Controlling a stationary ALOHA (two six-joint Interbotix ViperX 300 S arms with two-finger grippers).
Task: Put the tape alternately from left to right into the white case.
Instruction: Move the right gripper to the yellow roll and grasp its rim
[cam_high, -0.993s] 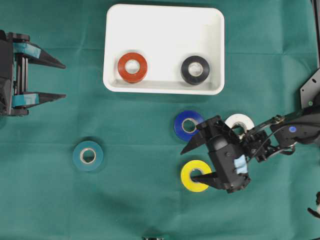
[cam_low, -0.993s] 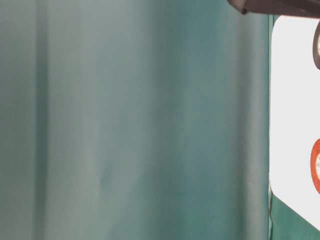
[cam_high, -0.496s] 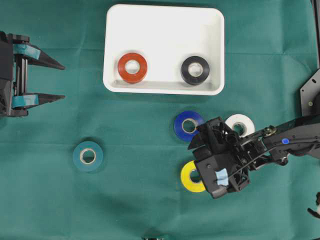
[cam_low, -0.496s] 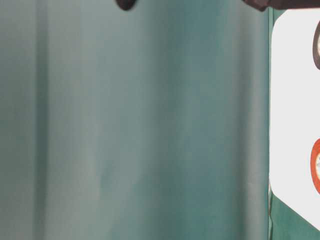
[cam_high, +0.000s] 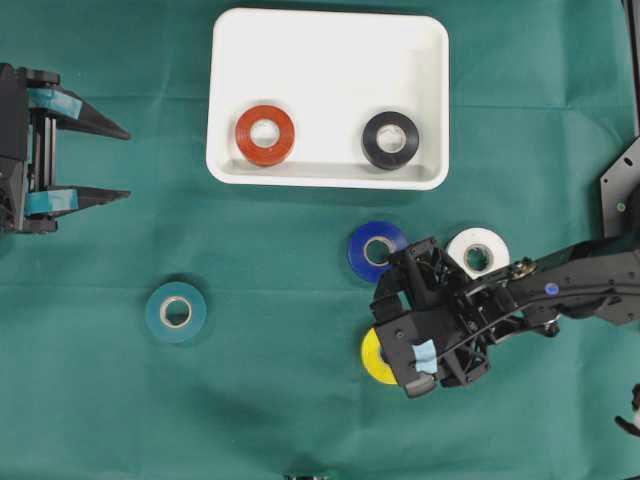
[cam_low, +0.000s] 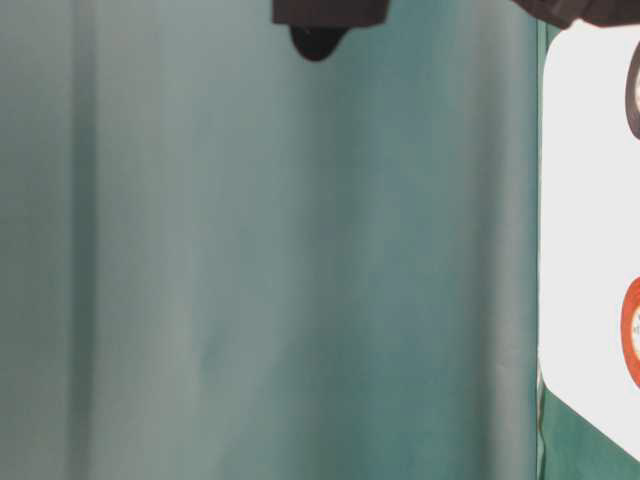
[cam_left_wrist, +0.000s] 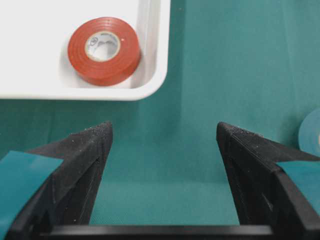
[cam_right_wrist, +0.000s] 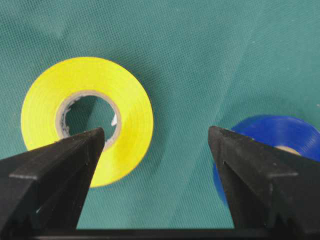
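Right hand (cam_high: 392, 322) open, empty, low over yellow roll (cam_right_wrist: 87, 117), blue roll (cam_high: 377, 250) just beside. White roll (cam_high: 478, 251), teal roll (cam_high: 176, 312) loose on tabletop (cam_high: 260, 400). Left hand (cam_high: 118, 160) open, empty, well apart. Red roll (cam_high: 265, 135), black roll (cam_high: 390, 140) inside white case (cam_high: 330, 50). Two in, four left. Yellow roll mostly hidden overhead; table-level view nearly blank.

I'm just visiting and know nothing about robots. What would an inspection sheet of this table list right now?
Surface: green cloth, faintly creased.
Job's things: red roll and black roll in the white tray; teal roll, blue roll, white roll and yellow roll on the cloth.
Clutter: nothing seen.
Grippers: left gripper open, empty; right gripper open above the yellow roll.
Cables: thin wires on the right arm.
Surroundings: metal frame part at the right edge, small dark fixtures at the bottom and lower right edges.
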